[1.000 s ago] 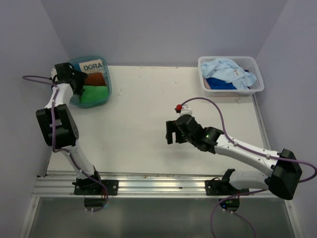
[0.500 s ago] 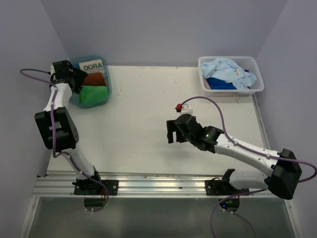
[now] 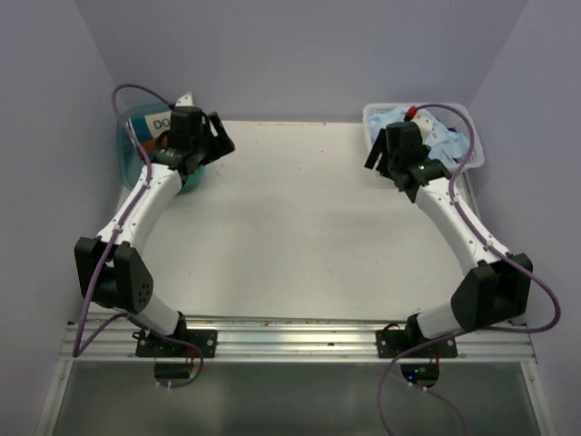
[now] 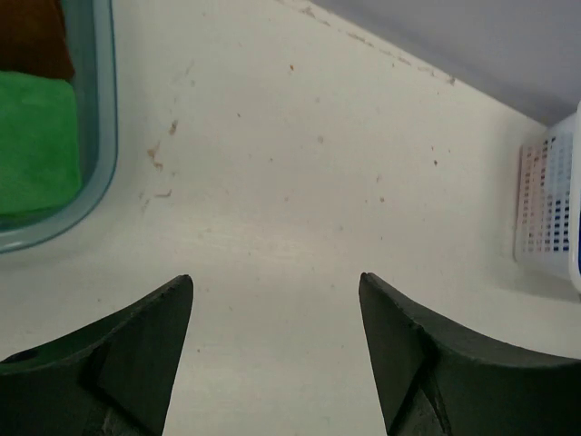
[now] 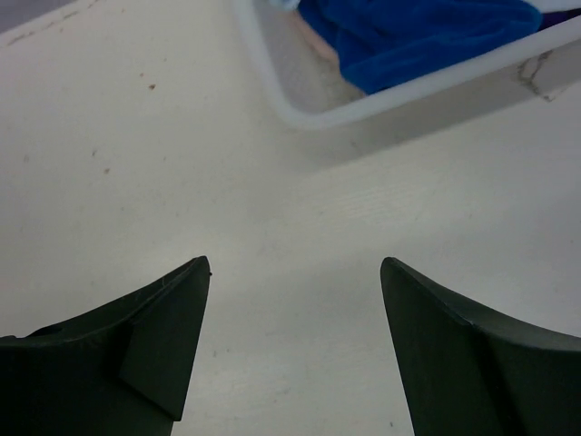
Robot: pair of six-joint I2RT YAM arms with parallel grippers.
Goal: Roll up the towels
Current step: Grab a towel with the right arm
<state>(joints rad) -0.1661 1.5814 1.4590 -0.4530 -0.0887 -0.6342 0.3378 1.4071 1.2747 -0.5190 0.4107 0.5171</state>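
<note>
Swung from the table [image 3: 290, 227] middle to its far right corner: right fingers [image 5: 136, 354], spread and empty, just short of the basket [image 5: 436, 86] holding the dark blue towel [image 5: 408, 27]. Drawn back from over the tub [image 4: 102, 136] at the far left corner: left fingers [image 4: 136, 363], spread too, empty, beside the green towel [image 4: 36, 145]. Likely fetching the next towel to roll. Both arms stretched far forward.

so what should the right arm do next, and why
Likely ease the right gripper forward over the rim of the white basket and down onto the dark blue towel. The gripper is open and empty above the table, just short of the basket. The towel lies right ahead inside it, so it has to come out before any rolling.
</note>
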